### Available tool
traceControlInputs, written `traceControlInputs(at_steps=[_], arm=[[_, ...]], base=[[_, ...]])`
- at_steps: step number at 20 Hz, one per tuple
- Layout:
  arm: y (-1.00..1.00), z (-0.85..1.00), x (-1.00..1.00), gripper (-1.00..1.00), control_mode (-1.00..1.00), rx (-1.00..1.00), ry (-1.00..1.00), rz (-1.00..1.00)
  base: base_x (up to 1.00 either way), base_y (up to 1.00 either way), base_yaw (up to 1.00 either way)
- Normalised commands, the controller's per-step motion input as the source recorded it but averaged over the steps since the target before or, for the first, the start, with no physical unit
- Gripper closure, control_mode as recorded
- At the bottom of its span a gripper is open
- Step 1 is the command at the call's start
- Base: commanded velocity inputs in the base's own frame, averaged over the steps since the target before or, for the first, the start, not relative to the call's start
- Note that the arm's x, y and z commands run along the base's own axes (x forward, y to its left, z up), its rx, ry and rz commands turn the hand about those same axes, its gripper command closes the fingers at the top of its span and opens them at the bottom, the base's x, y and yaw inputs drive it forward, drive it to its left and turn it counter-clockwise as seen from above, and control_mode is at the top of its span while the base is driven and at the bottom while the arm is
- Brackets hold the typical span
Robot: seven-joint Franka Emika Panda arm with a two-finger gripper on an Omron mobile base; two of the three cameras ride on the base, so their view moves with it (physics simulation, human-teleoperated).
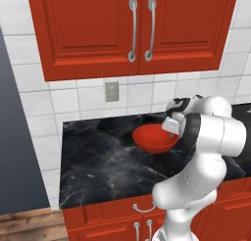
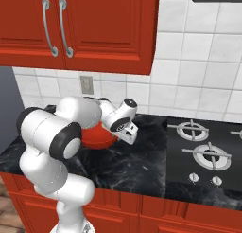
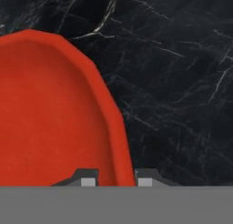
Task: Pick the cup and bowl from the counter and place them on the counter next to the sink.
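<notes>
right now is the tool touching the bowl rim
Not clearly: in the hand view the tool has a fingertip on each side of the bowl rim, still open.

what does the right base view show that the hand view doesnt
Right base view alone: the white arm reaching over the counter, a gas stovetop with burners to the right, red upper cabinets with silver handles, tiled wall and a wall outlet.

Hand view alone: the pincer fingertips standing on either side of the bowl's rim, one inside, one outside, not closed on it.

Both: the red bowl and the black marble counter it sits on.
</notes>
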Motion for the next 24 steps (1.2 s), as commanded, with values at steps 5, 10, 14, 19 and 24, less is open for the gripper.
traceControlInputs(at_steps=[5, 10, 14, 19, 24], arm=[[-0.37, 0.19, -0.60, 1.00, -1.00, 0.04, 0.00, -0.07], [-0.06, 0.39, -0.59, 1.00, -1.00, 0.05, -0.04, 0.01], [0.00, 0.56, -0.69, 1.00, -1.00, 0.03, 0.00, 0.05], [0.00, 0.56, -0.40, 1.00, -1.00, 0.07, 0.00, 0.02], [0.17, 0.37, -0.18, 1.00, -1.00, 0.04, 0.00, 0.02]], base=[[0.00, 0.00, 0.00], [0.00, 0.00, 0.00], [0.00, 0.00, 0.00], [0.00, 0.00, 0.00], [0.00, 0.00, 0.00]])
